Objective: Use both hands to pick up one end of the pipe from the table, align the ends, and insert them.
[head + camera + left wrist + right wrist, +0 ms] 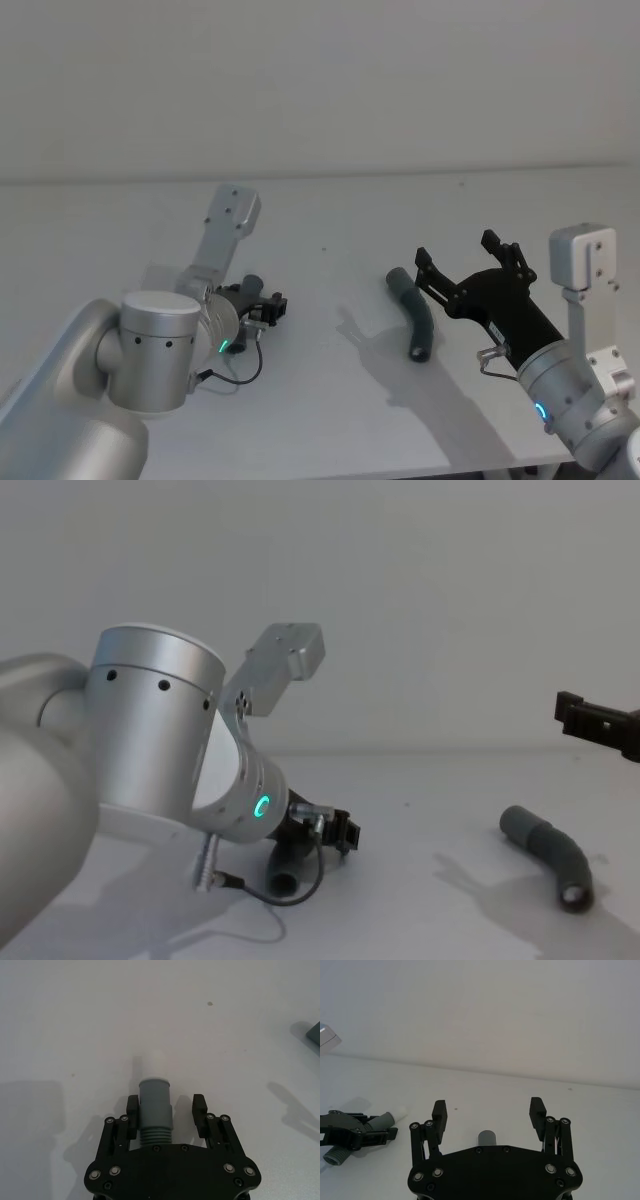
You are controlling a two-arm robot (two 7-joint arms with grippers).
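Observation:
Two dark grey bent pieces of the pipe lie on the white table [330, 400]. My left gripper [272, 306] is low at the left around one piece [155, 1105]; a gap shows at one finger [200, 1110], so it is open. That piece's white tube tip [400, 1111] points past the fingertips, and its ribbed end [283, 880] rests by the table. The other piece [415, 315] lies right of centre, with its open cuff [573, 895] toward me. My right gripper [456, 250] hovers wide open just beyond it, holding nothing; its upper end [487, 1137] shows under the palm.
A grey camera bracket [232, 215] sticks up from the left wrist and another [585, 255] from the right. A thin cable [240, 375] loops beside the left wrist. The table's far edge meets a plain wall [320, 90].

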